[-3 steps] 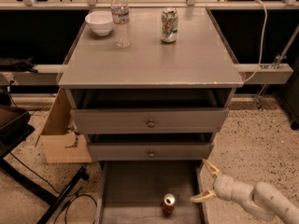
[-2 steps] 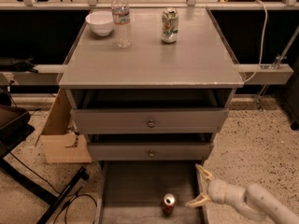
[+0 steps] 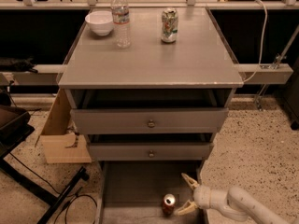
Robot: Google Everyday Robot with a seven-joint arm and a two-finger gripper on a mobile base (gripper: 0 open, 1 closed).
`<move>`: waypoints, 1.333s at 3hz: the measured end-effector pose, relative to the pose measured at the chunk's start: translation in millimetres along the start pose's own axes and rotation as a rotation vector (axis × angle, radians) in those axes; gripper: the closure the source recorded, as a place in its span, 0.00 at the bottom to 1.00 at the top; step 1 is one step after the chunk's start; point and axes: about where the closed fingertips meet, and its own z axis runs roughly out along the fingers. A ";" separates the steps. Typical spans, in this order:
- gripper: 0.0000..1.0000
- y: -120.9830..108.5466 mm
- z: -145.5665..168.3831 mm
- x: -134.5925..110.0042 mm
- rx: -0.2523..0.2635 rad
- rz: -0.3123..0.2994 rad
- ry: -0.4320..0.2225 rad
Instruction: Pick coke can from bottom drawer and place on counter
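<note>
The coke can (image 3: 168, 204), small and red-orange with a silver top, stands upright in the open bottom drawer (image 3: 135, 183) near its front. My gripper (image 3: 185, 194) reaches in from the lower right with its pale fingers spread open, just right of the can and not closed on it. The counter (image 3: 149, 59) is the grey top of the cabinet above.
On the counter stand a white bowl (image 3: 99, 22), a clear water bottle (image 3: 121, 18) and a green-and-white can (image 3: 169, 25). Two knobbed drawers (image 3: 150, 123) sit above the bottom drawer. A cardboard box (image 3: 60, 134) leans at the left, with black chair legs (image 3: 42, 190) and cables.
My gripper has moved left and well down inside the bottom drawer, coming closer to the coke can. The can has not moved.
</note>
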 end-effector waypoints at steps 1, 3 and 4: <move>0.00 10.2 23.5 27.4 -0.018 0.008 -0.002; 0.45 40.7 56.6 74.5 -0.094 0.007 0.024; 0.68 40.9 56.8 74.6 -0.094 0.007 0.024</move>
